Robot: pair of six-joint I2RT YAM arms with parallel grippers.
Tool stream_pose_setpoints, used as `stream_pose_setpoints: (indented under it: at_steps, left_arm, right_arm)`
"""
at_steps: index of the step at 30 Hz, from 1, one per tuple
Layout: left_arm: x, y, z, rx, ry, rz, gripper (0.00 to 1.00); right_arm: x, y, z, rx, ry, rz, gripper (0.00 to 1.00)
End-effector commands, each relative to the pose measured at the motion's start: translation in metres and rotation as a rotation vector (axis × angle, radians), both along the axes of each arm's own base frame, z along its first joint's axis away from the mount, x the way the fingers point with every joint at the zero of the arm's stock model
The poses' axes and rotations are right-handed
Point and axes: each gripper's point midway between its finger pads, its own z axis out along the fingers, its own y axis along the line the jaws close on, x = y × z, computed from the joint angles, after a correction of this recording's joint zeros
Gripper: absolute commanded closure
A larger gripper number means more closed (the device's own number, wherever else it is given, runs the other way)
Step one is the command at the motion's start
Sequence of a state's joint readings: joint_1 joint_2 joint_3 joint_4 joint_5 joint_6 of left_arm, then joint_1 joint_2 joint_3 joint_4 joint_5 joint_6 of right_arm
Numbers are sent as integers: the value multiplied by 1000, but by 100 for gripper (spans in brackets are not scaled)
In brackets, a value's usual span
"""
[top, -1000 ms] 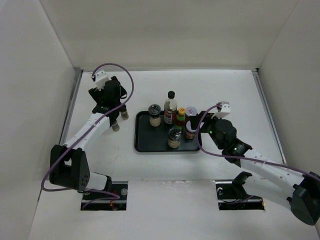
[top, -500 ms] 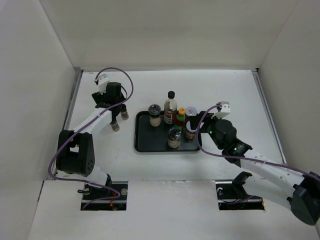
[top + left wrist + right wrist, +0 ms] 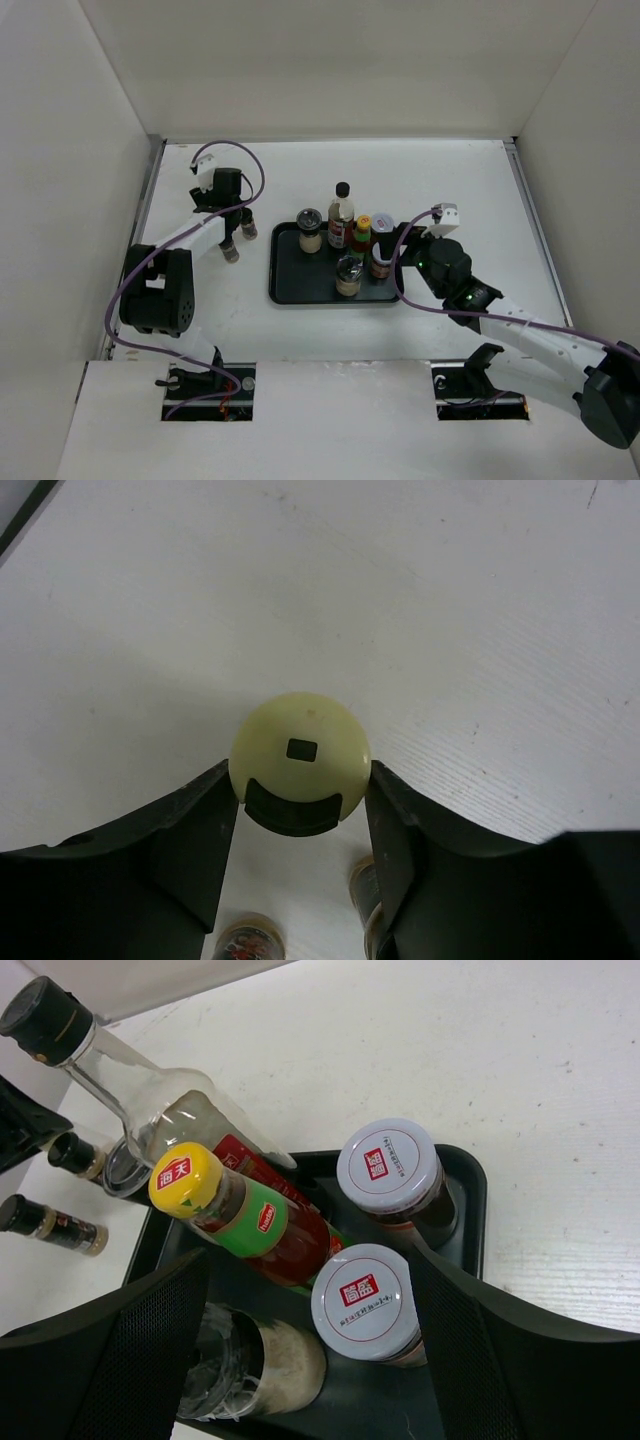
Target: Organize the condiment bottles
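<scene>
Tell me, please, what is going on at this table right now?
A tidying job is under way. The left gripper grips a pale-lidded jar, left of the black tray. The right gripper hangs open over a silver-lidded jar that stands in the tray. Two small dark-capped bottles stand outside the tray, on the table.

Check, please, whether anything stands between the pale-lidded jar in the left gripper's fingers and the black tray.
Yes: two small dark-capped bottles stand on the table between the pale-lidded jar at the left gripper and the left edge of the black tray.
</scene>
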State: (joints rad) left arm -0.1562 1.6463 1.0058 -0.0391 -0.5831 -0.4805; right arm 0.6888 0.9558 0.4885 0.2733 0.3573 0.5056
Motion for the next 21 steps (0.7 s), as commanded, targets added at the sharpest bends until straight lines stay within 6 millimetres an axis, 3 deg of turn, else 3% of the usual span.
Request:
stream_pose_setpoints:
  at_steps: [1,5,12,14,17,21]
  left_arm:
    - [16,2,35,-18,-126,11,53]
    - [11,2,58,-22,-195,12,59]
    - [-9,-13,148,26,-398,-14,61]
    - [-15,-30,168,21,-443,-63,61]
    - [-25,-69,181,-6,-460,-175,61]
    - [-48,-125,173,-57,-448,-322,62]
  right_arm:
    - [2,6,14,38,-44,13,16]
    - [3,8,11,32,-35,17,16]
    - [2,10,11,31,-37,22,16]
    - [2,9,14,34,-43,18,16]
    - [1,8,12,30,-39,18,16]
    - [0,7,15,36,-49,18,17]
